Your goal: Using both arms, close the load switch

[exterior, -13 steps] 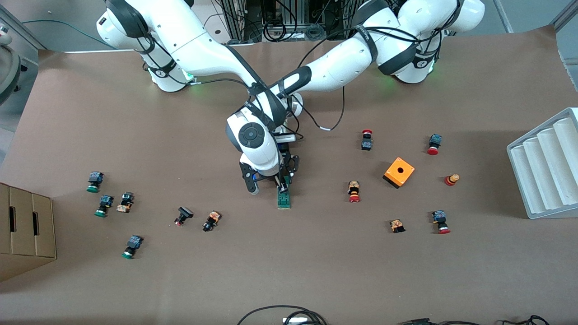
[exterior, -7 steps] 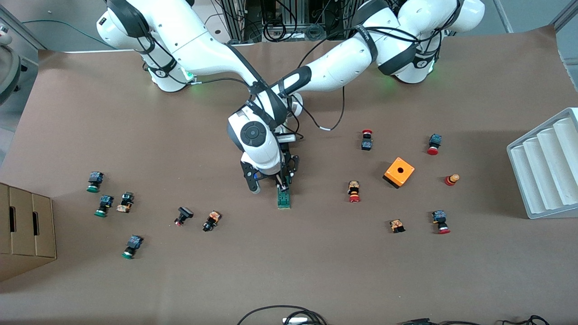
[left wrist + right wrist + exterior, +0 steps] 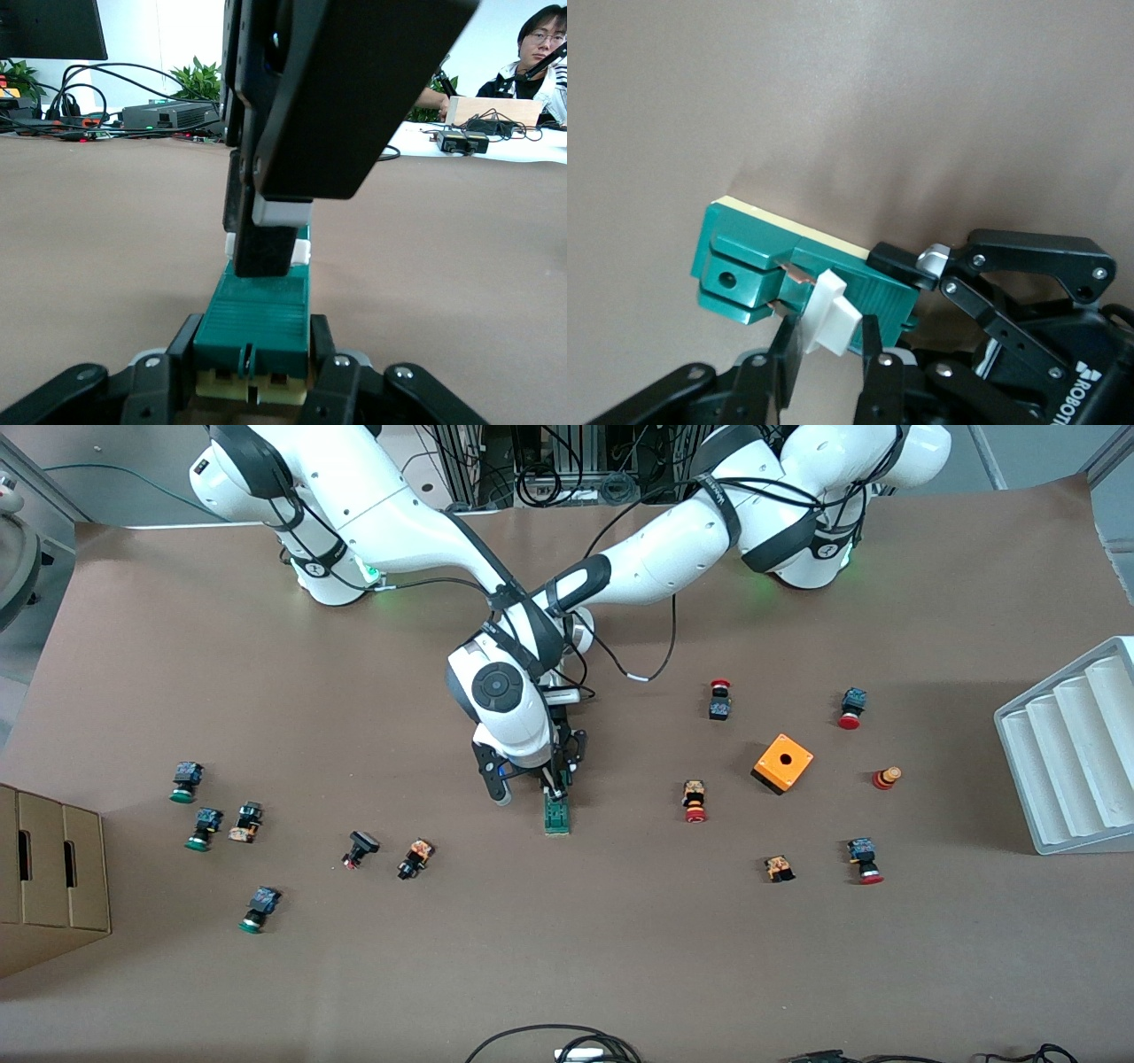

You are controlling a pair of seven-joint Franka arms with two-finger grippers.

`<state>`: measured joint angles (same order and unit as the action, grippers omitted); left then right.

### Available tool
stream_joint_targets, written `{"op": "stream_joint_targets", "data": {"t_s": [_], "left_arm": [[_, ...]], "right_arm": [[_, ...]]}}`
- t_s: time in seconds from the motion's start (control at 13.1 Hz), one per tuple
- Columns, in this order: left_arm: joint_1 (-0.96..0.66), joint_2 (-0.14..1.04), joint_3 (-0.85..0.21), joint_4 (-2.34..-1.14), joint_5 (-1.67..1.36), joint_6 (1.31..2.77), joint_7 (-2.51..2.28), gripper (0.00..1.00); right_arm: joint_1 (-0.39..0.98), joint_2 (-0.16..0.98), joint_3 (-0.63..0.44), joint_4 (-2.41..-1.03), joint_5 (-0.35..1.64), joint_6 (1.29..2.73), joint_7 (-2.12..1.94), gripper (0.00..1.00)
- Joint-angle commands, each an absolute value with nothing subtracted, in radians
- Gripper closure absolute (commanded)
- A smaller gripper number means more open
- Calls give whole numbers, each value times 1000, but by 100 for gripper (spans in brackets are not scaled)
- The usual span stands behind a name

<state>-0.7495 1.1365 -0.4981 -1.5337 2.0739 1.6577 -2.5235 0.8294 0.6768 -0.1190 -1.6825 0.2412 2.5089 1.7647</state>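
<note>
The load switch (image 3: 557, 816) is a narrow green block lying on the brown table near its middle. My left gripper (image 3: 565, 766) is shut on the end of it farther from the front camera; in the left wrist view (image 3: 255, 350) its fingers clamp both sides of the green body (image 3: 261, 305). My right gripper (image 3: 551, 786) comes down from above onto the switch. In the right wrist view (image 3: 828, 341) its fingers are closing, still part open, on either side of the white tab (image 3: 831, 314) on the green body (image 3: 744, 257). The left gripper's finger (image 3: 897, 258) shows there too.
An orange box with a hole (image 3: 783, 763) and several red-capped buttons lie toward the left arm's end. Several green-capped buttons lie toward the right arm's end, by a cardboard box (image 3: 49, 877). A white ridged rack (image 3: 1072, 744) stands at the left arm's table edge.
The right arm's wrist has turned slightly over the switch. The switch and the left gripper have not moved.
</note>
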Motion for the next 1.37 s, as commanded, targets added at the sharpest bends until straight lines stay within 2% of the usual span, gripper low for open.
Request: {"op": "stream_joint_targets", "data": {"t_s": [0.0, 0.46, 0.61, 0.84, 1.29], "left_arm": [[-761, 1161, -499, -1502, 2085, 1655, -2516, 45], [-761, 1163, -499, -1502, 2085, 1657, -2514, 46], [-761, 1163, -499, -1502, 2086, 1657, -2516, 46], [-761, 1163, -499, -1502, 2088, 1657, -2516, 46], [-761, 1163, -499, -1502, 2086, 1657, -2516, 50]], "right_arm": [[830, 666, -118, -1706, 218, 2536, 1766, 71], [824, 672, -118, -1701, 212, 2540, 1764, 73], [818, 672, -117, -1698, 213, 2540, 1763, 79], [816, 678, -117, -1697, 215, 2539, 1763, 83], [807, 687, -117, -1677, 216, 2536, 1767, 83]]}}
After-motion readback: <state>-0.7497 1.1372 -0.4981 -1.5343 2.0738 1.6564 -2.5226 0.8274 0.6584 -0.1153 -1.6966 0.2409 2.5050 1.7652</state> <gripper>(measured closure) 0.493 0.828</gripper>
